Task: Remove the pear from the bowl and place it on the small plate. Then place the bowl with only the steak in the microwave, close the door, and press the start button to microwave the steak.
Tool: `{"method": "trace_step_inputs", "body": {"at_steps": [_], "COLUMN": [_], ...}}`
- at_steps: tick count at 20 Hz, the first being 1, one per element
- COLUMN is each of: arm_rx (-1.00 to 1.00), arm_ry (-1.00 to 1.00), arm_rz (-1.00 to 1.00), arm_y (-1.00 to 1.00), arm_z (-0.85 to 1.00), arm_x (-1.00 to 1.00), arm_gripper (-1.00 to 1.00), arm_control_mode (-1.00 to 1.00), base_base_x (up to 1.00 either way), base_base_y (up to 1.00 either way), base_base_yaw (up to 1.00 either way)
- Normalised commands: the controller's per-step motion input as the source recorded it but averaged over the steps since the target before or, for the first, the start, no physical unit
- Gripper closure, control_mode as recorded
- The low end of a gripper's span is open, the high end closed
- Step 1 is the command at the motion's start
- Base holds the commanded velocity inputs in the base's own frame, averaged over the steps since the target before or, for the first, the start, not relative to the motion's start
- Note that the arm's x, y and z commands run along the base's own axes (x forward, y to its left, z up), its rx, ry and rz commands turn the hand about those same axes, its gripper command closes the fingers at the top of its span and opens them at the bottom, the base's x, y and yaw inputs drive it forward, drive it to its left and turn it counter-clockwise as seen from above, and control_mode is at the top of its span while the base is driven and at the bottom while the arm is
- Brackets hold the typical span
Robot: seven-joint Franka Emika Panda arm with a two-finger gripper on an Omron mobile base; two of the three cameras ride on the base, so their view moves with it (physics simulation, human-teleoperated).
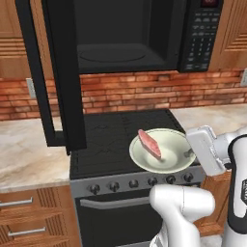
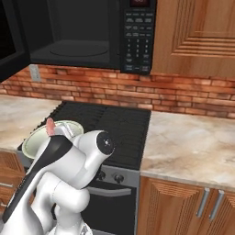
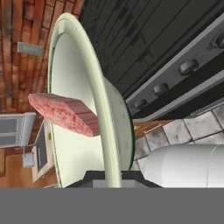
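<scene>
My gripper is shut on the right rim of the off-white bowl and holds it above the front edge of the stove. The pink-red steak lies in the bowl, left of its middle. In the hand view the bowl's rim runs edge-on up from between my fingertips, and the steak sticks out to its left. The microwave hangs above with its dark cavity open. Its door is swung out to the left. The pear and the small plate are out of view.
The black gas stove sits below the bowl, with a row of knobs along its front. The keypad panel is at the microwave's right. Marble counter runs to the stove's right and counter to its left. A brick wall is behind.
</scene>
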Motion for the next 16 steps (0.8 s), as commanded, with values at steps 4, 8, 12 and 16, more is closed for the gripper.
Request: {"method": "trace_step_inputs", "body": {"at_steps": [4, 8, 12, 16], "arm_rx": [0.00, 0.14, 0.17, 0.12], "arm_ry": [0.00, -0.03, -0.28, -0.18], "arm_rz": [0.00, 0.00, 0.00, -0.02], "arm_y": [0.00, 0.03, 0.27, 0.43], "arm_z": [0.00, 0.12, 0.40, 0.68], "arm_x": [0.00, 0.24, 0.29, 0.10], "arm_gripper": [1.00, 1.00, 1.00, 1.00], "arm_control_mode": [1.00, -1.00, -1.00, -1.00], "base_base_x": [0.08, 0.00, 0.00, 0.00], "base_base_y": [0.00, 0.00, 0.00, 0.00], "base_base_yaw": [0.02, 0.00, 0.00, 0.00]}}
